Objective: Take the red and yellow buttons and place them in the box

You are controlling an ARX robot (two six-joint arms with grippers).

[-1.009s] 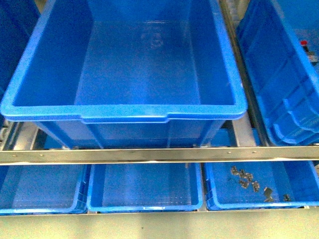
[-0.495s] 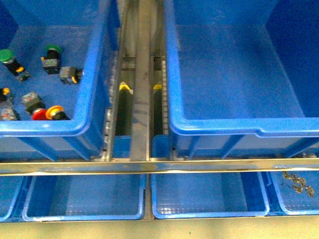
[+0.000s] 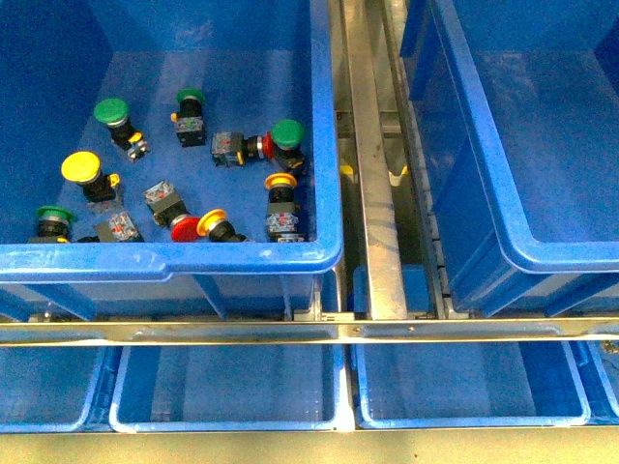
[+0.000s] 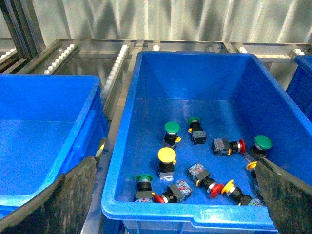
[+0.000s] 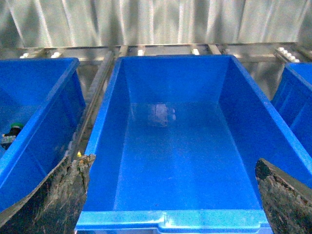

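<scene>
"At the left of the front view sits a crate (image 3: 164, 256) of switches that was out of frame a second ago, when the empty box (image 3: 542, 259) filled the middle," says Ana. "What does that tell us?"

"The view has swung leftward. The stock is in sight now, and the box sits at the right edge, well apart from it across the metal rail (image 3: 372, 193). Picking has not begun, I judge: the red and yellow buttons (image 3: 81, 167) all lie on the crate floor among the green-capped switches (image 3: 111, 111)."

"And the jaws?"

"The left gripper (image 4: 174, 161) hangs above the crate, jaws spread wide, holding and touching nothing. The right gripper (image 5: 174, 158) hangs over the box, jaws equally wide apart and empty. One red cap near the bottom rim in the left wrist view is half hidden, so I count perhaps three red and three yellow."
</scene>
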